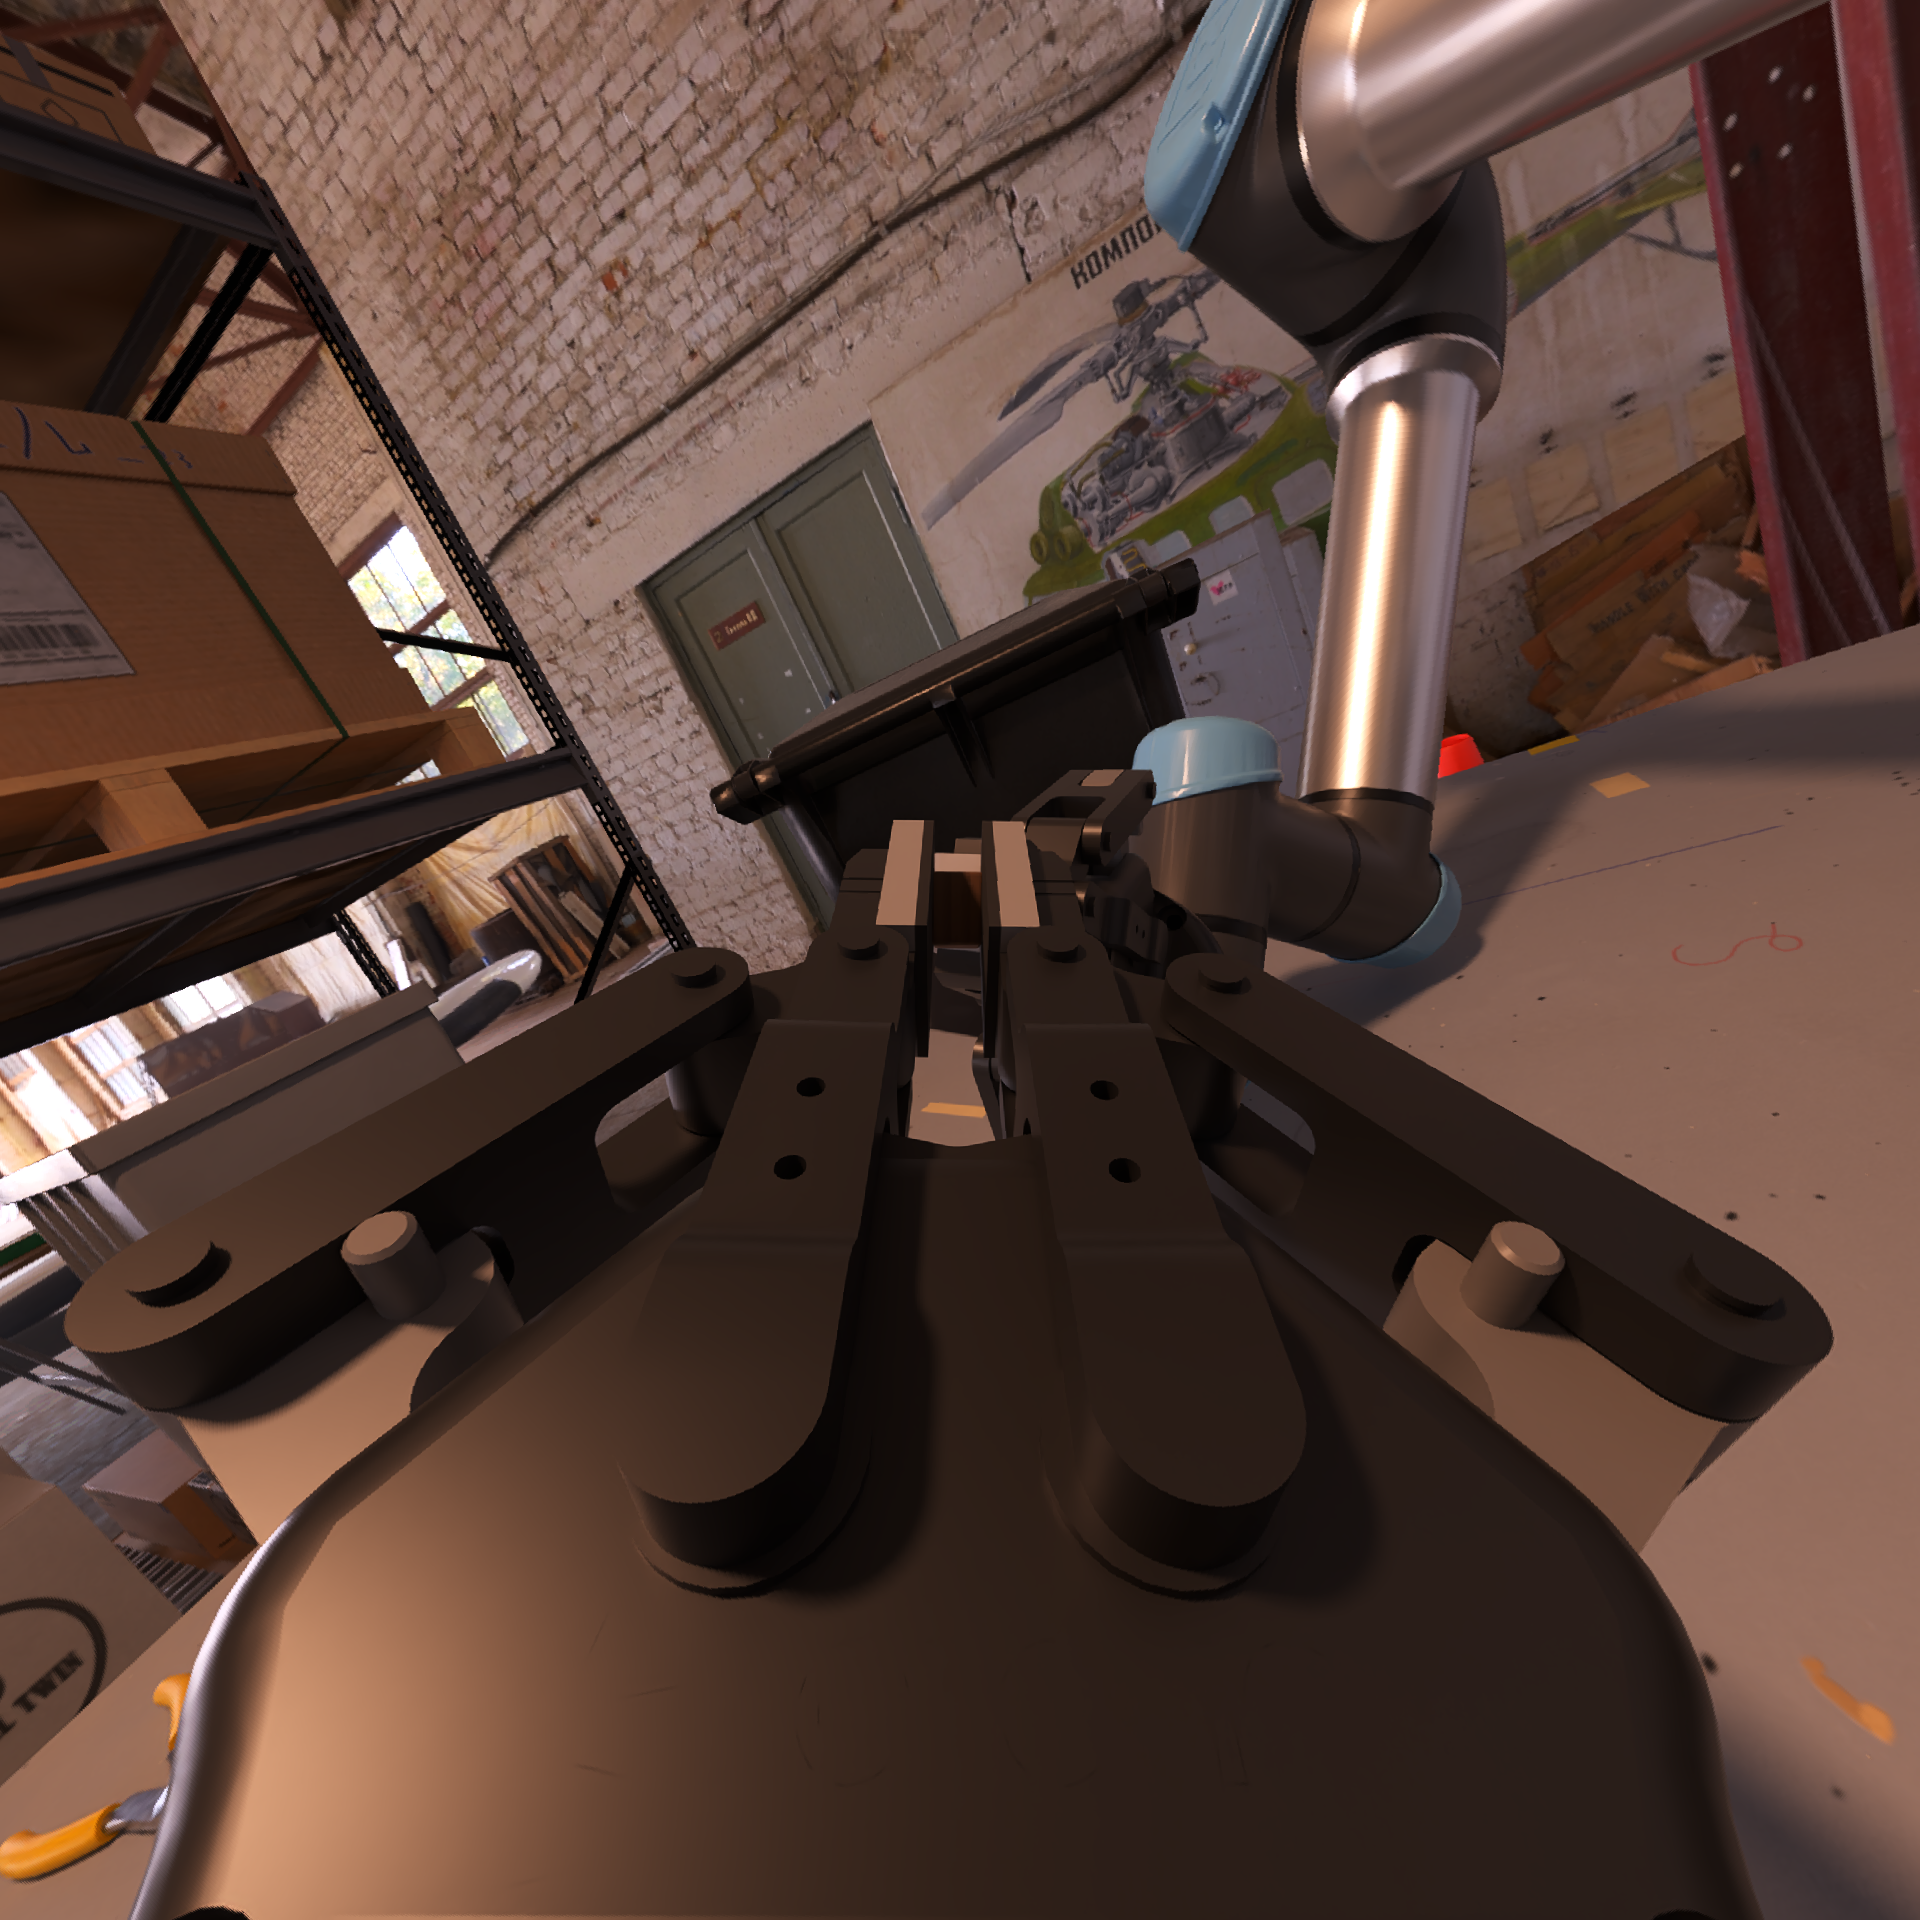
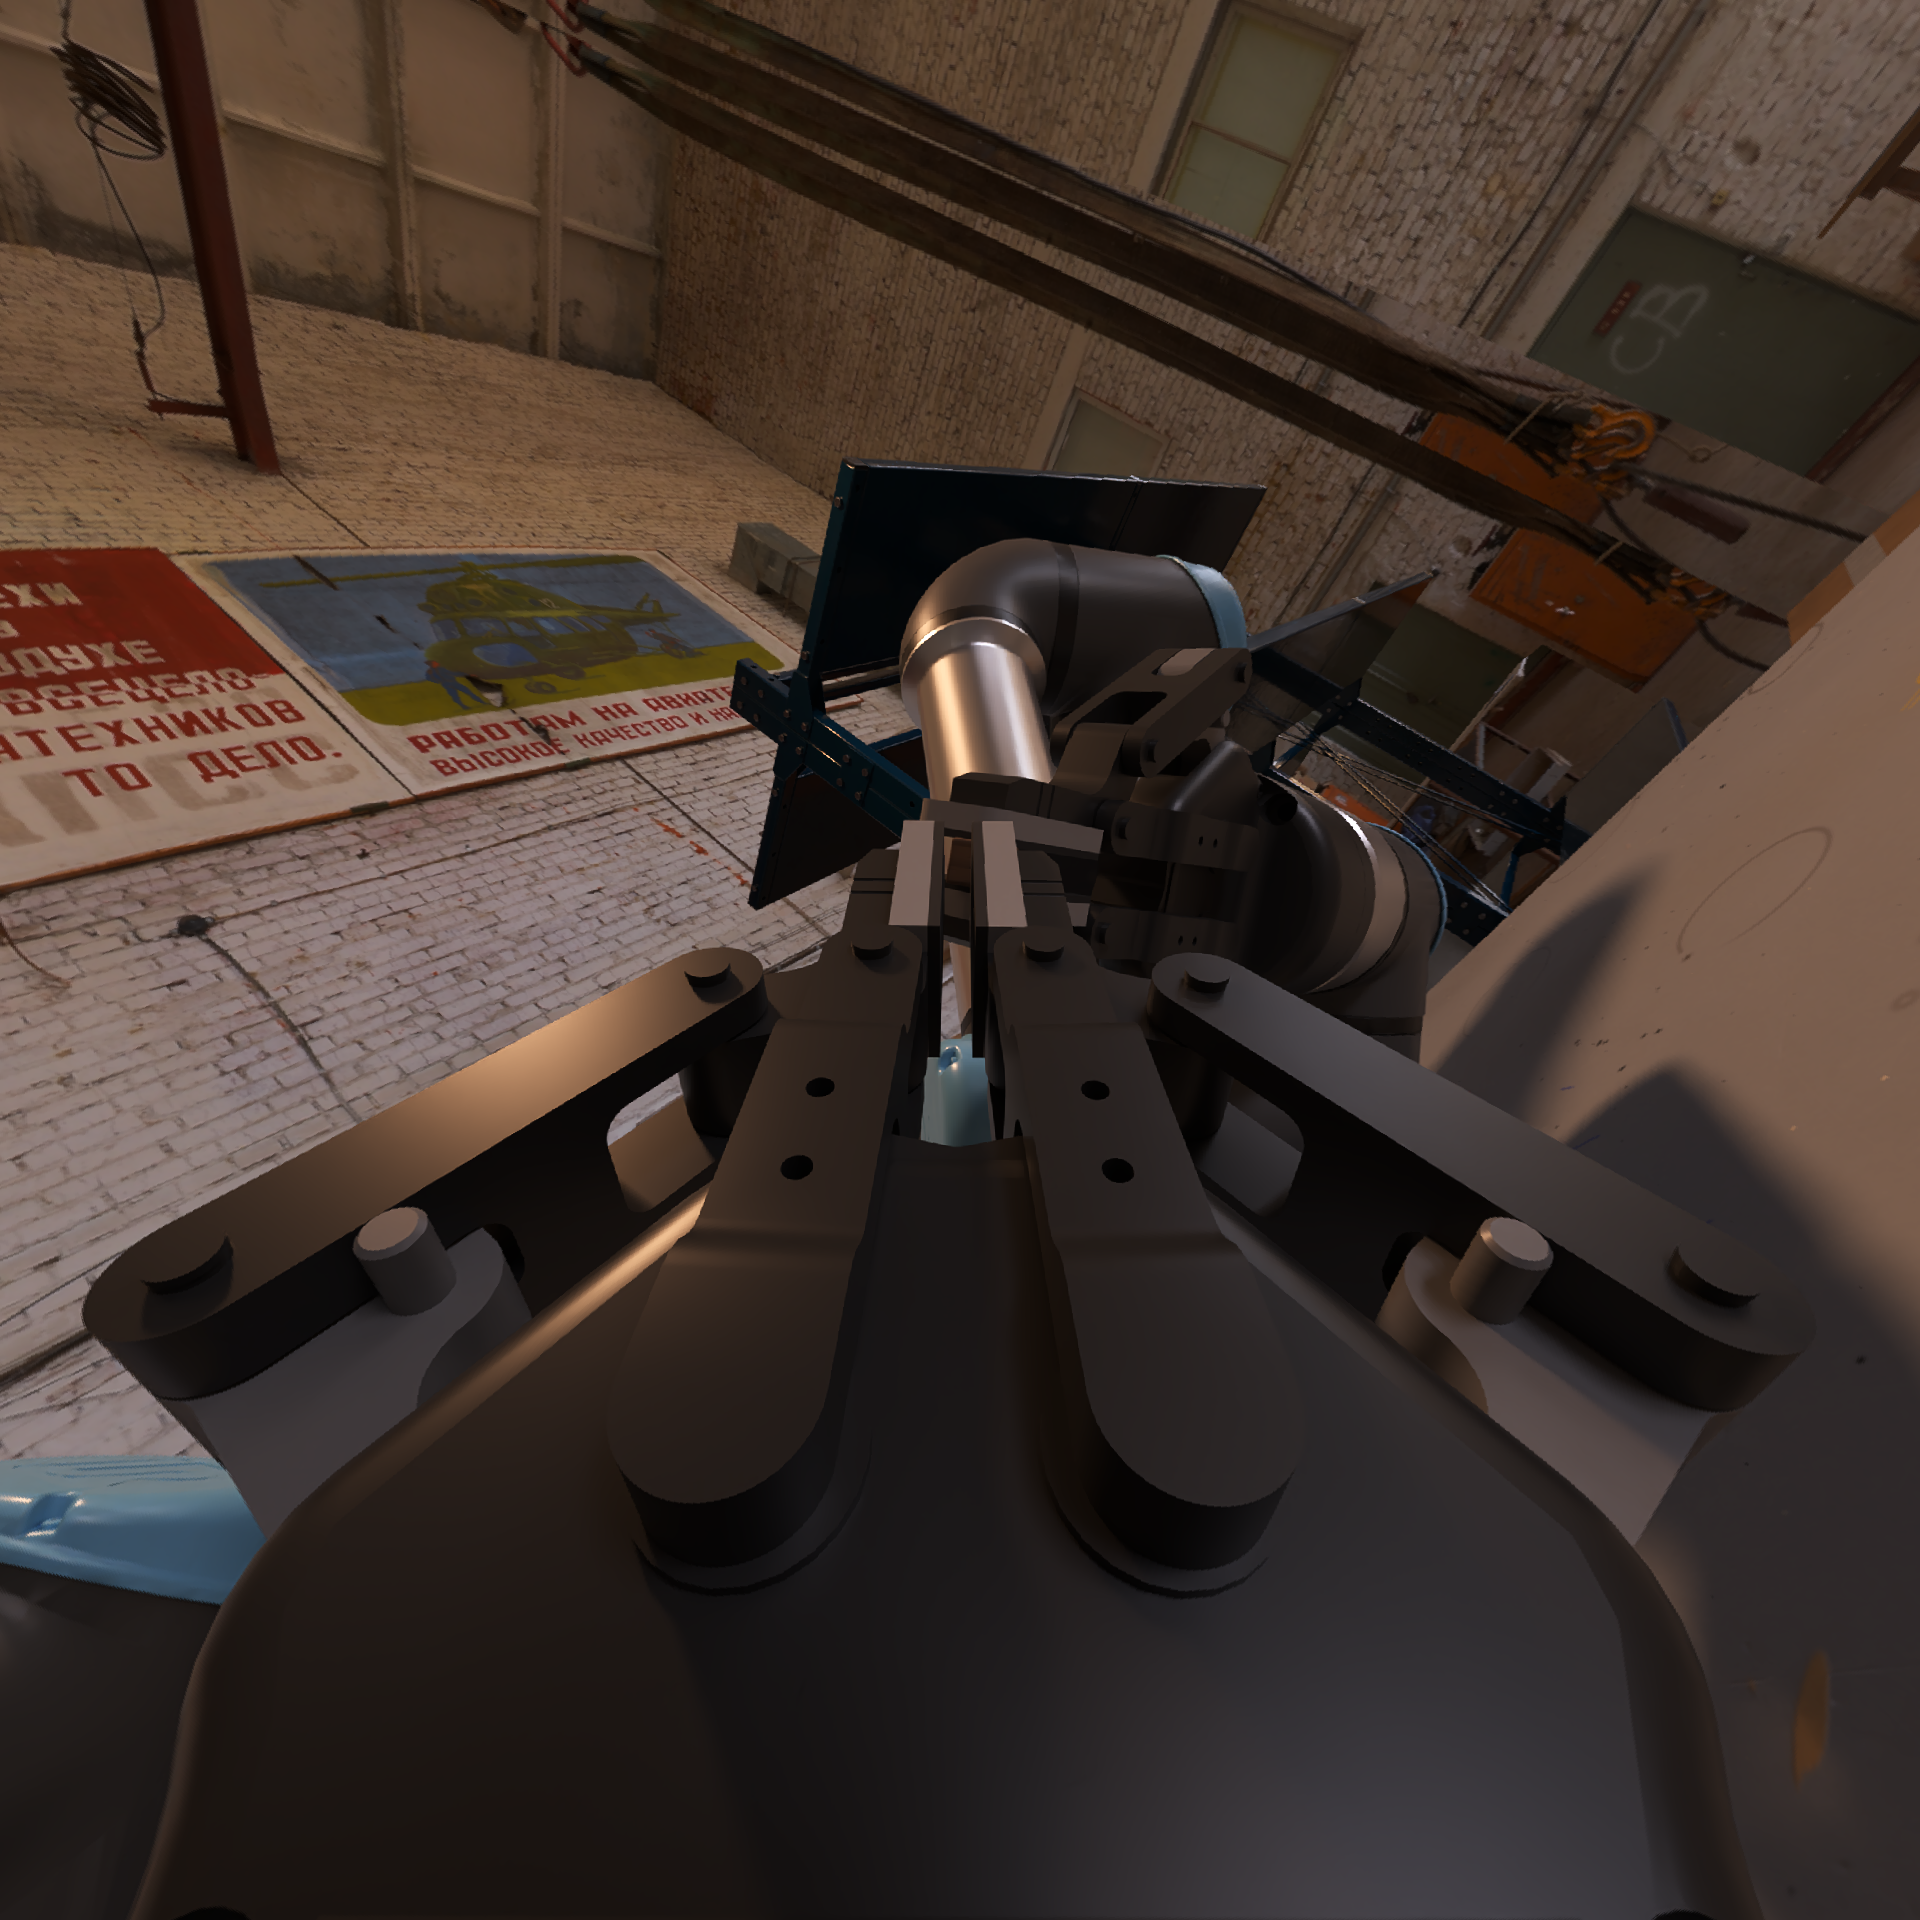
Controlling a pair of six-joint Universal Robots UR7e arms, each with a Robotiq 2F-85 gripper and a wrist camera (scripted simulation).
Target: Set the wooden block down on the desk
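Left gripper (image 1: 956, 873) pinches the wooden block (image 1: 958, 904) above the desk (image 1: 1662, 987); right gripper (image 2: 956, 873) also nips it.

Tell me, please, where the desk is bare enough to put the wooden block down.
The left claw grips the wooden block. Bare desk spreads to its right, bordered by the right arm and the far red cone. Straight ahead it is crowded: the right arm stands there, with a black bin behind.
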